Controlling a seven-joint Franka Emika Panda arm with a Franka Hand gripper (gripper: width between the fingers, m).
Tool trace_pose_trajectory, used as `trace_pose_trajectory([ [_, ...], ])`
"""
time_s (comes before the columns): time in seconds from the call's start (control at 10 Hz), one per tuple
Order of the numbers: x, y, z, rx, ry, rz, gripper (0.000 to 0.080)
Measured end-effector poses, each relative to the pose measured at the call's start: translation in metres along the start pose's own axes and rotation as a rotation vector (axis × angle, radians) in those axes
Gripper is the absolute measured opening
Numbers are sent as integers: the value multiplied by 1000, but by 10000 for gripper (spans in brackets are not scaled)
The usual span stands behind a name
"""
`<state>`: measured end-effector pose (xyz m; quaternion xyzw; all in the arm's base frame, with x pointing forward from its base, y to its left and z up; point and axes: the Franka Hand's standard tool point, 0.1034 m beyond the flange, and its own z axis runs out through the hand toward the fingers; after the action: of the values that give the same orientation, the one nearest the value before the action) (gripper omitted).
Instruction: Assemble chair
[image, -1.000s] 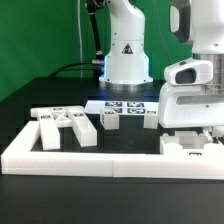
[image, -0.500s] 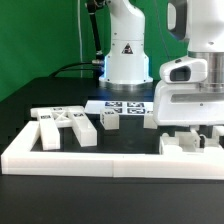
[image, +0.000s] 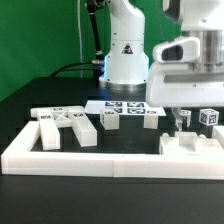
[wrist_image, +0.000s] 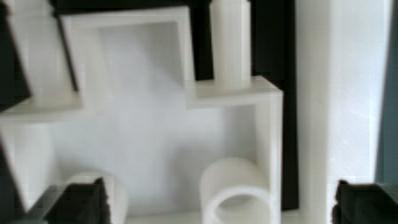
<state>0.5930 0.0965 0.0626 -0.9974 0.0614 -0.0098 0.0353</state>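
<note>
You are working in tight quarters here: the flat chair part (image: 190, 146) is lying at the exterior view's right, right beside the border wall (image: 100, 160), which is closing off its near edge. Bare black table (image: 35, 98) is stretching open behind the parts. The other chair pieces (image: 66, 126) are sitting well apart from it, toward the exterior view's left, with the marker board (image: 125, 106) behind them. The arm (image: 192, 18) is reaching down from above, and the gripper (image: 186, 122) is hovering just over the flat part, pointing straight down, jaws spread wide and gripping nothing.
</note>
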Motion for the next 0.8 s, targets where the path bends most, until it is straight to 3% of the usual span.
trace_pose_trajectory([
  [0.2,-22,9,-10,-8,-16,27,648],
  [0.5,-71,45,3,-35,-33,28,648],
  [0.8,-66,40,1,-33,-32,19,648],
])
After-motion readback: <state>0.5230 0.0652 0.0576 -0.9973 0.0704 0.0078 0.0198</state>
